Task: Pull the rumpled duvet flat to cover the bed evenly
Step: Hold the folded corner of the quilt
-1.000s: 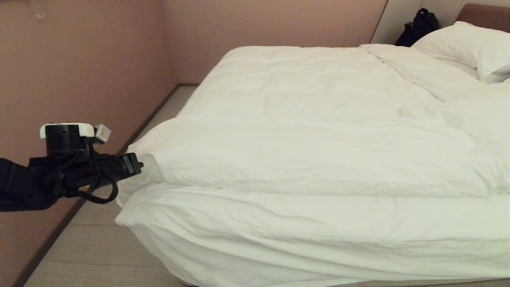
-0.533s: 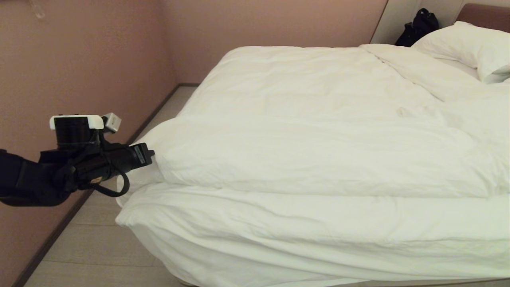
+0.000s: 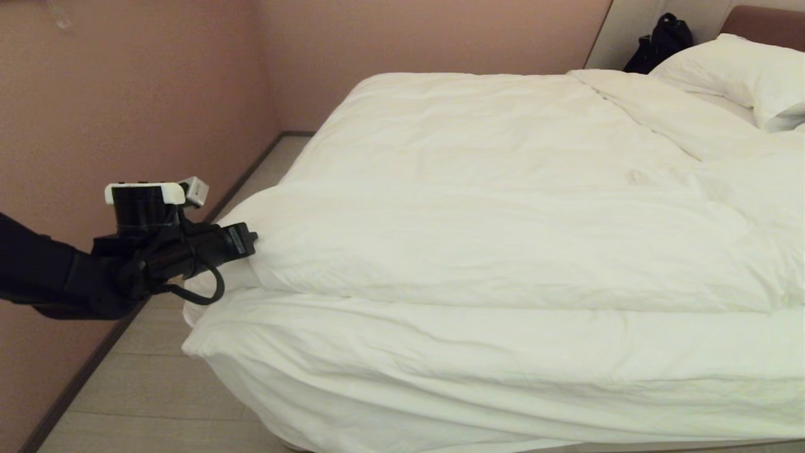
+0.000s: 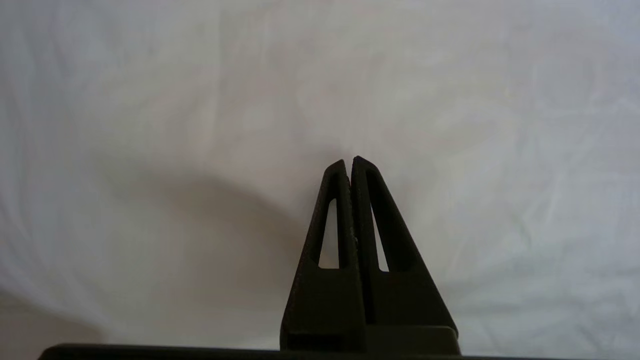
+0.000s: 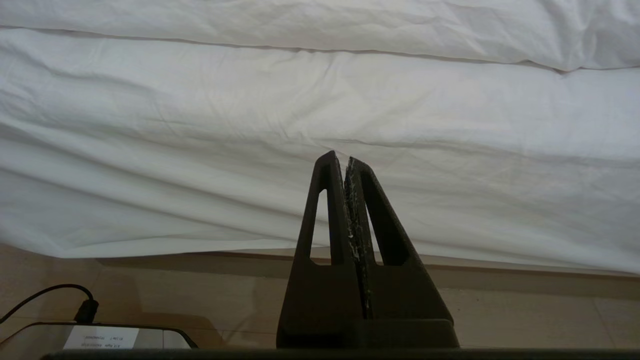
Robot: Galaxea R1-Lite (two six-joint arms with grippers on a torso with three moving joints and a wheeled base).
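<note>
The thick white duvet (image 3: 503, 239) lies rumpled on the bed (image 3: 764, 22), with a puffy fold running across the near half. The fold's left corner bulges over the bed's edge. My left gripper (image 3: 251, 242) is shut and empty, its tips right at that corner; I cannot tell whether they touch it. In the left wrist view the shut left gripper (image 4: 349, 161) points at plain white duvet cloth (image 4: 200, 100). My right gripper (image 5: 341, 156) is shut on nothing and hangs low, facing the white linen (image 5: 320, 125) that drapes down the bed's near side.
A white pillow (image 3: 742, 75) lies by the headboard with a black bag (image 3: 660, 41) behind it. A pink wall (image 3: 126, 94) stands close on the left, leaving a narrow strip of floor (image 3: 151, 390). Part of my base with a cable (image 5: 85, 312) shows below.
My left arm has moved right and slightly up, shifting the shut gripper a little at the duvet's folded corner. The duvet has not shifted.
</note>
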